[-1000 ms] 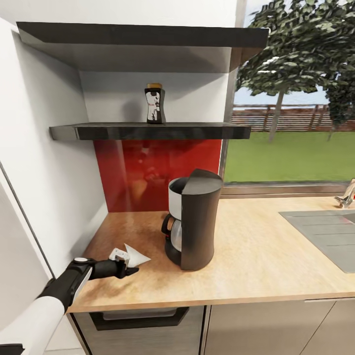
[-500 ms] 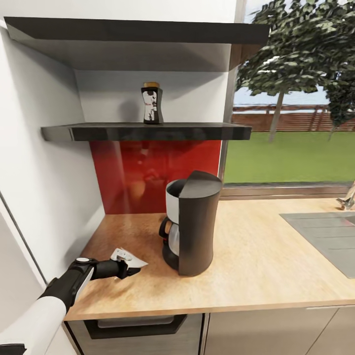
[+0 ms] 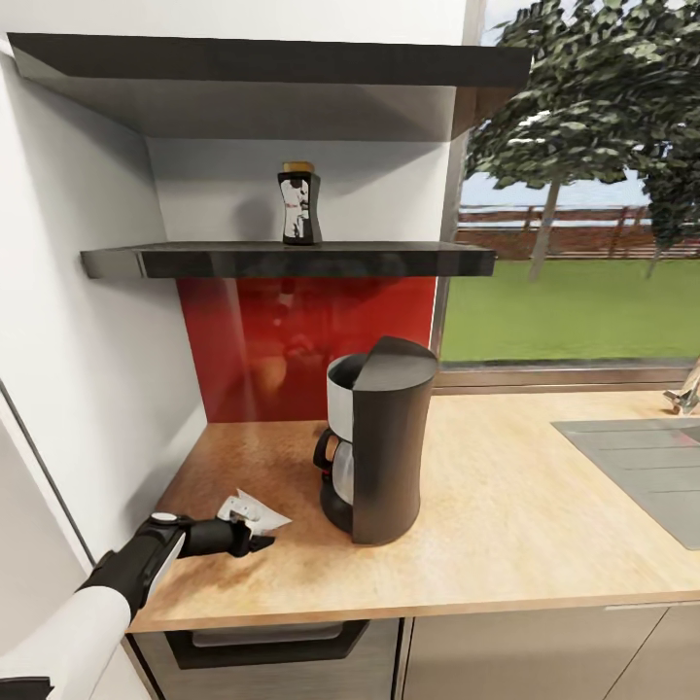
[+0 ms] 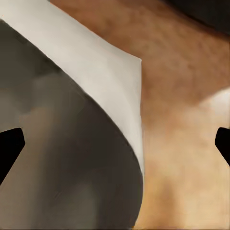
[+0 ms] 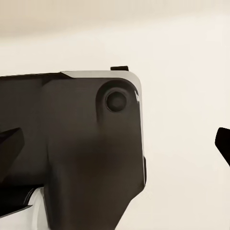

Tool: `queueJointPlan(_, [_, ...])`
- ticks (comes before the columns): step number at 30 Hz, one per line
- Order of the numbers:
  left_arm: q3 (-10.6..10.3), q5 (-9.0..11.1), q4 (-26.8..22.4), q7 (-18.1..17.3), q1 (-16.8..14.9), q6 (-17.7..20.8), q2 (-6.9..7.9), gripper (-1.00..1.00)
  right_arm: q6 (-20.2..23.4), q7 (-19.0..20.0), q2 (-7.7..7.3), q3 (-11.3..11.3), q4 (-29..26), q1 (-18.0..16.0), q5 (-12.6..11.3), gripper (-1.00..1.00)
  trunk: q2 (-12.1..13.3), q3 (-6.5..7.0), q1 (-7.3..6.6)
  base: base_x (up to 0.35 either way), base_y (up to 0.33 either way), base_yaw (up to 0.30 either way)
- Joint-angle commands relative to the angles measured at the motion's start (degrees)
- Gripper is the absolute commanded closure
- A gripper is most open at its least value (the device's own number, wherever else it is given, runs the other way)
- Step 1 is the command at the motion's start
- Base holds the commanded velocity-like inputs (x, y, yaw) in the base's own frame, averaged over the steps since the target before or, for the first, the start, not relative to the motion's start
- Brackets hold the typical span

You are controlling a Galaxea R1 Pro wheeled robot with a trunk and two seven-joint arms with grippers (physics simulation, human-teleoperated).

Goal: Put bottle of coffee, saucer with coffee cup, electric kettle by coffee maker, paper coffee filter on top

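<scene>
The left gripper (image 3: pixel 255 538) is open around the paper coffee filter (image 3: pixel 255 512) low over the kitchen countertop (image 3: pixel 506 525), near the coffee maker (image 3: pixel 381 437). The bottle of coffee (image 3: pixel 299 203) stands on the kitchen shelf (image 3: pixel 292 260) (above the red backsplash (image 3: pixel 292 340)). The right gripper's (image 5: pixel 115 143) fingertips sit wide apart.

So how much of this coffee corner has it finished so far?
Only the coffee maker looks settled on the countertop. In hand: the left pincer is at the paper filter lying on the counter, not yet on the maker. Left: the coffee bottle is on the shelf, and no saucer, cup or kettle is in view.
</scene>
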Motion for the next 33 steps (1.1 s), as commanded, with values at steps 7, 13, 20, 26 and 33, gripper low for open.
queueJointPlan(7, [0.0,-0.3,0.1,1.5,0.0,0.5,-0.24,-1.00,-0.3,0.1,-0.07,-0.2,0.1,0.0,0.7,-1.00,0.0,-0.02,0.02,0.000,0.000,0.000])
queueJointPlan(13, [-0.1,-0.5,0.2,1.6,0.0,0.5,-1.11,-1.00,-0.4,0.2,-0.07,-0.2,0.1,0.0,1.2,-1.00,0.0,-0.02,0.02,0.000,0.000,0.000])
queueJointPlan(20, [0.0,-0.4,0.2,1.6,0.0,0.5,-1.19,1.00,-0.4,0.3,-0.07,-0.2,0.1,0.0,1.2,-1.00,0.0,-0.02,0.02,0.000,0.000,0.000])
queueJointPlan(26, [0.0,-0.4,0.2,1.6,0.0,0.3,-1.12,1.00,-0.4,0.3,-0.07,-0.2,0.1,0.0,1.2,-1.00,0.0,-0.02,0.02,0.000,0.000,0.000])
queueJointPlan(33, [0.0,-0.3,0.2,1.5,0.0,0.3,-1.11,1.00,-0.4,0.2,-0.07,-0.2,0.1,0.0,1.2,-1.00,0.0,-0.02,0.02,0.000,0.000,0.000])
